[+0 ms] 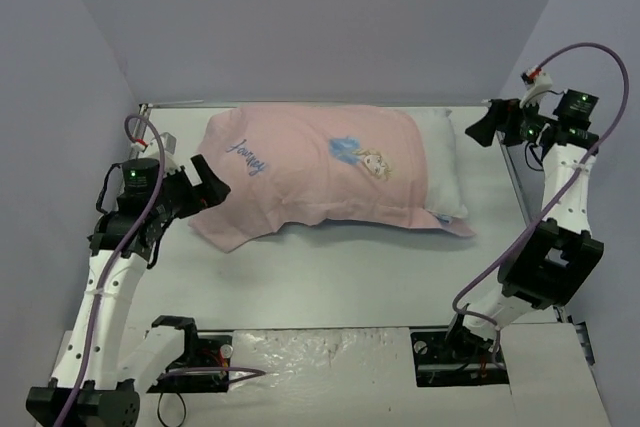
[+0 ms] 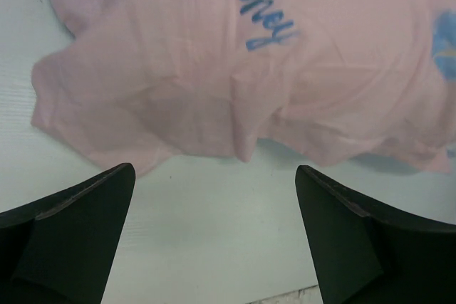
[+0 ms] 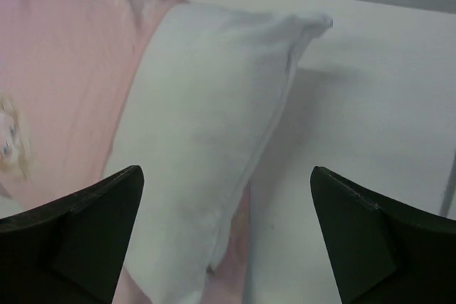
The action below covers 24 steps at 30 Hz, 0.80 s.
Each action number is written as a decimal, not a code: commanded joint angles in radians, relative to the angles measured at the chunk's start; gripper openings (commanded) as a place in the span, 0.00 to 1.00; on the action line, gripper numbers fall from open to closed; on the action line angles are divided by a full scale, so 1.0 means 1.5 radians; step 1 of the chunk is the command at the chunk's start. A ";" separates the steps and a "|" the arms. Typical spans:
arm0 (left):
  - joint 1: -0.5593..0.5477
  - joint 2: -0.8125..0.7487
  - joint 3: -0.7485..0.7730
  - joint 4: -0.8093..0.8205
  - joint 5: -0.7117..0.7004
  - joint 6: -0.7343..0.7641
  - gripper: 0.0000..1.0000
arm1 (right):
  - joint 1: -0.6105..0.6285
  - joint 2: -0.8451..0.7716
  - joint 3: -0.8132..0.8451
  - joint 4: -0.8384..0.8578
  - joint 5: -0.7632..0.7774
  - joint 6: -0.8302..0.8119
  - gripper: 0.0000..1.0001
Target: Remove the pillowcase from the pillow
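The thin pale pink fabric pillowcase with blue script and a small princess print (image 1: 310, 179) is lying across the middle of the white bench (image 1: 350, 277), covering most of the plump white rectangular pillow (image 1: 441, 159). Only the pillow's right end is poking out of the case's open mouth. At the left end, the case is sagging flat onto the bench in a loose, empty flap.

My left gripper (image 1: 212, 187) is hovering just beside that slack flap. Its black fingers (image 2: 78, 229) are standing wide apart and holding nothing. My right gripper (image 1: 484, 128) is hanging near the bare pillow end, apart from it, with its fingers (image 3: 82, 222) equally wide and empty.

I am judging that I am between grasps, with the work already under way. Next I am planning to pinch the slack left flap with the left fingers, then close the right fingers on the exposed pillow end alone, keeping clear of the pink hem beneath it. Then I would draw the flap leftward. The risk I am watching for is catching pillow and case together.
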 commanded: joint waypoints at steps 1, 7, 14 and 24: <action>-0.056 0.006 -0.003 -0.085 -0.031 0.029 0.96 | -0.058 -0.041 -0.056 -0.170 -0.198 -0.128 1.00; -0.204 0.052 -0.025 -0.054 -0.157 0.035 0.96 | -0.022 -0.047 -0.110 -0.319 -0.032 -0.363 0.95; -0.339 0.162 -0.030 0.039 -0.321 0.187 0.94 | -0.025 -0.051 -0.139 -0.319 0.004 -0.391 0.96; -0.347 0.196 -0.129 0.102 -0.392 -0.173 0.94 | -0.034 -0.065 -0.150 -0.318 -0.007 -0.393 0.96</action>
